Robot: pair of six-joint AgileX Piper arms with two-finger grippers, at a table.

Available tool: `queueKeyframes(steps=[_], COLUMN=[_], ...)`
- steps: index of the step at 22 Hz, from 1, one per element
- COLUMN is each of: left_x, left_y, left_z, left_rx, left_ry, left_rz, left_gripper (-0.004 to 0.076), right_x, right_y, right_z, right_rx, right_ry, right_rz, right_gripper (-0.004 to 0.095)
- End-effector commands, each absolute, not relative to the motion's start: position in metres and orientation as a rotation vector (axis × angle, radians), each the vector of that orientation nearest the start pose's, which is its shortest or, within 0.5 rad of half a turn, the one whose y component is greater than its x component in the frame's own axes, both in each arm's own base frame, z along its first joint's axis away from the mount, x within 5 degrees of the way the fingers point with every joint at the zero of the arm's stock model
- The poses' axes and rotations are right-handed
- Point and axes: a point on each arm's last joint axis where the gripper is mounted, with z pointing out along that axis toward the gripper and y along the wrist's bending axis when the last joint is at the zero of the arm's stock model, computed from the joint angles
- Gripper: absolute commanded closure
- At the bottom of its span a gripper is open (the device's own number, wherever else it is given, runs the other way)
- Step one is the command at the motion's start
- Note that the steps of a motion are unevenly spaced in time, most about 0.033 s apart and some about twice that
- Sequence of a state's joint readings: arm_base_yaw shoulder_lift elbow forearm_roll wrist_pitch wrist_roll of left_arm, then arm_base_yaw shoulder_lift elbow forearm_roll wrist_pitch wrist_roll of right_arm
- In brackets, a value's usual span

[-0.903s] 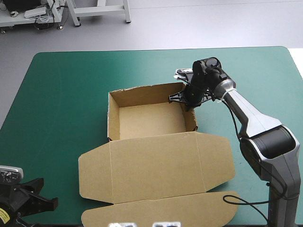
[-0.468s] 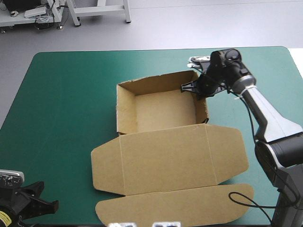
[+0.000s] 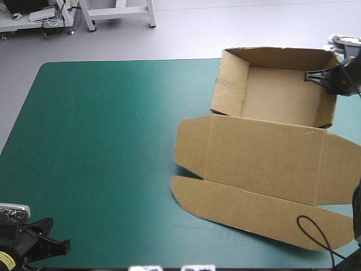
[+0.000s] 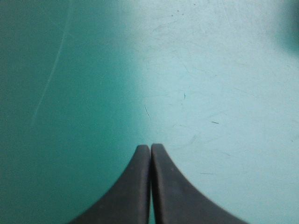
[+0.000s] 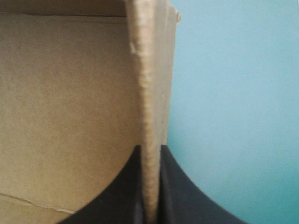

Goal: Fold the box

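Pinching the box by its right wall, my right claw sits upper right in the high view, tray open, lid flat below. My left claw, pressed together, hovers over the teal-green surface, lower left.

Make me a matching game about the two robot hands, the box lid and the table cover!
Things:
1. left hand
2. right hand
3. box lid
4. table cover

Clues:
A. lying flat
B. teal-green
C. shut on the box wall
D. shut, holding nothing

Pairs: 1-D, 2-C, 3-A, 4-B
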State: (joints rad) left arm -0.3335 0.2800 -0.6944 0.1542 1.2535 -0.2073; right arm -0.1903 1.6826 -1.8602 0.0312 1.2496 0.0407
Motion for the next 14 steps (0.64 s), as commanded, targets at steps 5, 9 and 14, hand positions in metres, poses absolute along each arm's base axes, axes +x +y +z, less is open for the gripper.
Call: queueKeyframes(steps=[5,9,14], left_x=[0.022,0.022,0.022], left_y=[0.007,0.007,0.007], left_z=[0.317,0.317,0.317], left_rx=[0.103,0.103,0.09], left_ry=[2.313,2.312,2.314], left_rz=[-0.085,-0.086,-0.091], left_gripper=[0.0733,0.0733,0.0733], right_x=[0.306,0.301,0.315], right_y=[-0.155,-0.187,-0.204], right_z=[0.412,0.367,0.323], right_rx=[0.606,0.768,0.735], right_ry=[2.495,2.586,2.685], right_rz=[-0.146,-0.074,-0.118], right_gripper=[0.0926,0.0926,0.0923])
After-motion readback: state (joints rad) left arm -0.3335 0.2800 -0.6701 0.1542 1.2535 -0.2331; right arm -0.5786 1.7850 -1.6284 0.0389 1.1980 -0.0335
